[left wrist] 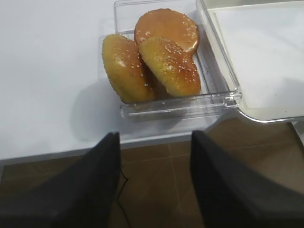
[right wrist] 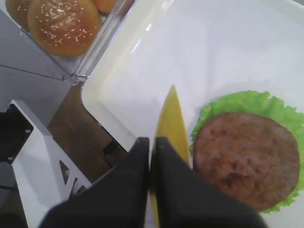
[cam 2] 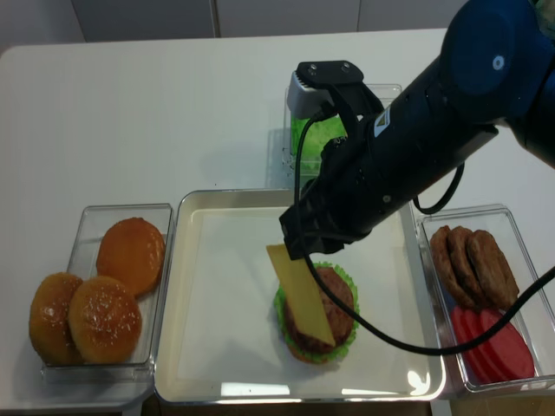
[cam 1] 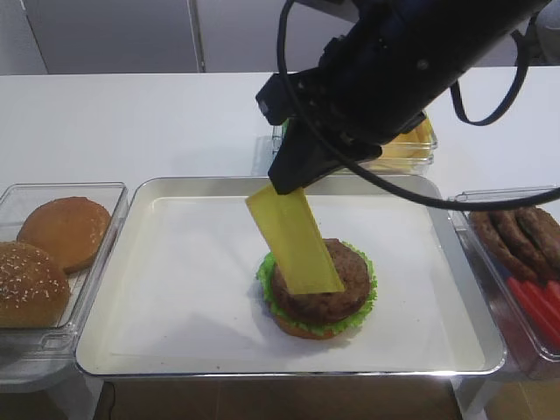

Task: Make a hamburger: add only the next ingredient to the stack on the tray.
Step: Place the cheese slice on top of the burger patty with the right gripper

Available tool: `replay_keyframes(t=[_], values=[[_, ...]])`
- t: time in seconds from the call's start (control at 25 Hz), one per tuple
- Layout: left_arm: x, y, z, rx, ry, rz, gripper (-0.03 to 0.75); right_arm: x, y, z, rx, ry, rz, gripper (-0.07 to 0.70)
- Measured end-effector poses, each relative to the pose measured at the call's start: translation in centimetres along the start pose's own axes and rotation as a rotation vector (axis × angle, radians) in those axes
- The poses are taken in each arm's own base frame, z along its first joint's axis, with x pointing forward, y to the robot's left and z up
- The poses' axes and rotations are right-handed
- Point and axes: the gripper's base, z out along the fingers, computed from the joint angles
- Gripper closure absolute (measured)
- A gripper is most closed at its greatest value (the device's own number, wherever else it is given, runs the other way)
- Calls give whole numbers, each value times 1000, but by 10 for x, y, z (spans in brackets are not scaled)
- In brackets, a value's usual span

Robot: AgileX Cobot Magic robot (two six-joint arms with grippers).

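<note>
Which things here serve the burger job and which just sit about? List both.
In the job: cheese slice pinched in the right gripper, burger stack, silver tray.

Lying about: sesame buns in a clear box, spare patties, red slices, left gripper, hanging open and empty.

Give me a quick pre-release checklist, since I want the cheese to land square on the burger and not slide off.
1. Right gripper shut on the cheese slice: ok.
2. Slice hanging over the stack: ok, its lower end is at the patty.
3. Slice flat over the patty: not ok, it hangs steeply tilted.
4. Slice centred: cannot tell; the wrist view shows it toward the patty's edge.
5. Stack on the tray: ok.
6. Left gripper clear: ok, open beside the bun box.
</note>
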Motion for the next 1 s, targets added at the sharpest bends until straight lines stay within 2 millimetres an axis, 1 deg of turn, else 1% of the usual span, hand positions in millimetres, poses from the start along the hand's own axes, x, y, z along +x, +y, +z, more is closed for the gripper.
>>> replay_keyframes(t=[0.36,0.64,1.0], values=[[0,0,0,0,0,0,359,0,1,1,-14,9,5,593],[0,0,0,0,0,0,359,0,-5,12,-13,47,18,593],[0,0,0,0,0,0,359,1,-13,14,62,73,-27,593]])
